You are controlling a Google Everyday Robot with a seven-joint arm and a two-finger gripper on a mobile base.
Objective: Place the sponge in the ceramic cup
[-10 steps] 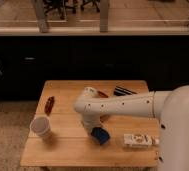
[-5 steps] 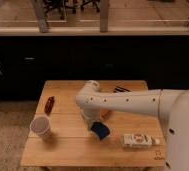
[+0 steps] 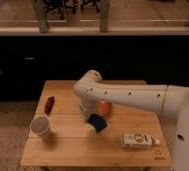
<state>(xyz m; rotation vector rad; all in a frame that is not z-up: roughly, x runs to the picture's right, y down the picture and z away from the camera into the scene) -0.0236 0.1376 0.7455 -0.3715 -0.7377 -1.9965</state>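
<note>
The 1 white arm (image 3: 133, 97) reaches in from the right of the claw (image 3: 92, 119), bends at an elbow just above it and turns down. The claw hangs low over the desk (image 3: 68, 150), its 2 fingers clamped on the sponge (image 3: 98, 124).

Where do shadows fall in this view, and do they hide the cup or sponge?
Camera view: the table is evenly lit; the ceramic cup throws a soft shadow beside its base; the end effector, near table centre, is shut on the sponge, shaded under the arm; both stay visible.
</note>
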